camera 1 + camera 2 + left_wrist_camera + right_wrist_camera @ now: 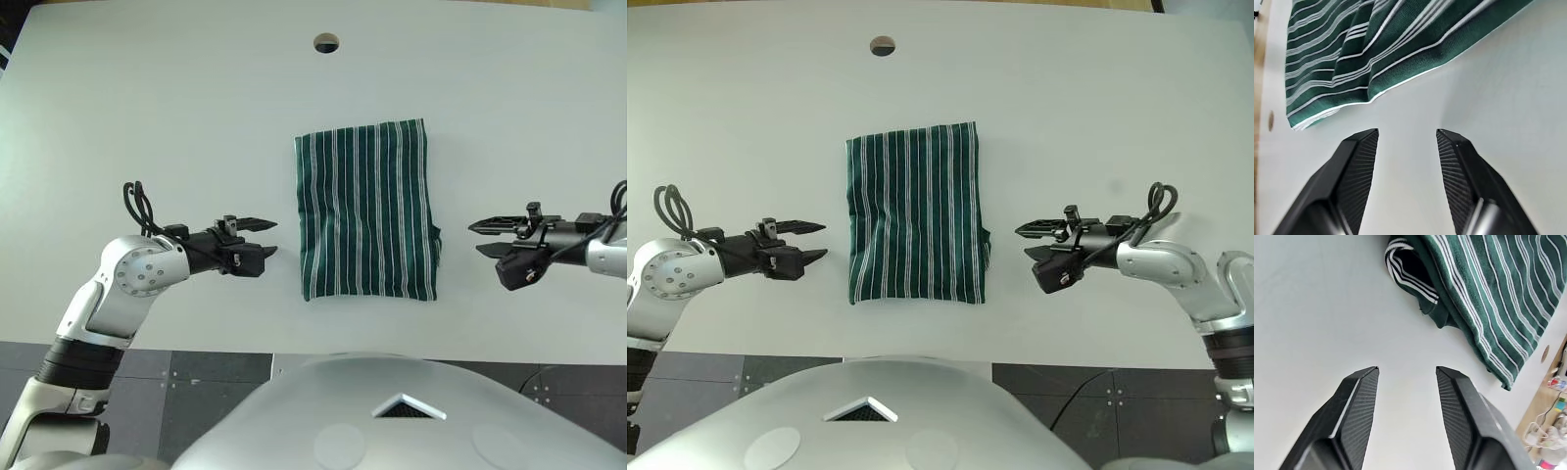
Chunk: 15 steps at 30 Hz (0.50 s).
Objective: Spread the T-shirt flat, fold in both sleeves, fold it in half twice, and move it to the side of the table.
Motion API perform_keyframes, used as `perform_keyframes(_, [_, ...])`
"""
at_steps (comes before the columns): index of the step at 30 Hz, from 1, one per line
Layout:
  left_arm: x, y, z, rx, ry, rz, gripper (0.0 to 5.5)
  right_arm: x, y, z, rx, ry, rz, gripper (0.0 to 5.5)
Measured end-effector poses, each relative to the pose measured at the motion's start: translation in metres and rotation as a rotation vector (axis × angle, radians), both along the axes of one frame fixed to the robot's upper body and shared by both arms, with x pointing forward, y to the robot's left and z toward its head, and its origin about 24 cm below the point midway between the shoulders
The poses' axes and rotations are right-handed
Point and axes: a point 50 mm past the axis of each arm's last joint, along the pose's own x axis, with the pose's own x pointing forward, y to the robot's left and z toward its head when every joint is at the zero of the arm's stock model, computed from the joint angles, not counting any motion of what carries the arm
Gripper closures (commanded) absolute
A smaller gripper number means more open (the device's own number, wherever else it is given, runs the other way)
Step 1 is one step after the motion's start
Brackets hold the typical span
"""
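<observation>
2 grippers partly open, holding nothing: left gripper [275,238] and right gripper [474,238] sit either side of T-shirt [367,211], not touching. Shirt lies folded, middle of table [147,98]. Next, likely: pinch side edges together, lift evenly, so layers stay neat.

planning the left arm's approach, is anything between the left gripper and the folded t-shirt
No: the table between the left gripper and the striped T-shirt is bare, as the left eye and left wrist views show.
</observation>
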Motion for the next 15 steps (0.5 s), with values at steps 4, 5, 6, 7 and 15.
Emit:
perform_keyframes(4, [-0.004,-0.007,-0.002,-0.016,0.001,-0.053,3.33,-0.005,0.018,-0.015,0.044,-0.001,0.101,3.37])
perform_keyframes(5, [-0.006,-0.009,-0.003,-0.028,0.006,-0.067,3.33,-0.005,0.022,-0.017,0.06,-0.016,0.125,3.37])
perform_keyframes(6, [-0.007,-0.011,-0.003,-0.036,0.01,-0.074,3.33,-0.005,0.026,-0.018,0.077,-0.026,0.142,3.37])
perform_keyframes(7, [-0.007,-0.012,-0.004,-0.041,0.012,-0.08,3.33,-0.005,0.029,-0.019,0.086,-0.033,0.153,3.37])
perform_keyframes(15, [-0.014,-0.031,-0.008,-0.109,0.042,-0.147,3.33,-0.006,0.051,-0.027,0.167,-0.064,0.254,3.37])
